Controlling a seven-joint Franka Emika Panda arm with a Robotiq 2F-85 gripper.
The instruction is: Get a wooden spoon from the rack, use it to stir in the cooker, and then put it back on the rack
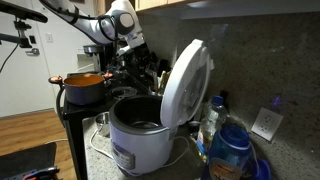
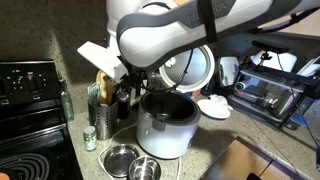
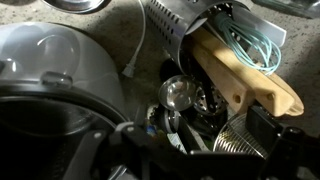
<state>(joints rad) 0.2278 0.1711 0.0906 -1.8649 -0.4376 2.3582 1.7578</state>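
Gripper (image 1: 137, 55): jaws spread wide, nothing between them. It hovers just above the rack (image 2: 102, 116). Wooden spoon (image 3: 243, 78) stands in the rack below the gripper, among a whisk (image 3: 247, 40) and a metal ladle (image 3: 180, 94), not gripped. Cooker (image 1: 138, 135) sits beside the rack, lower than the gripper, with its lid (image 1: 187, 80) raised.
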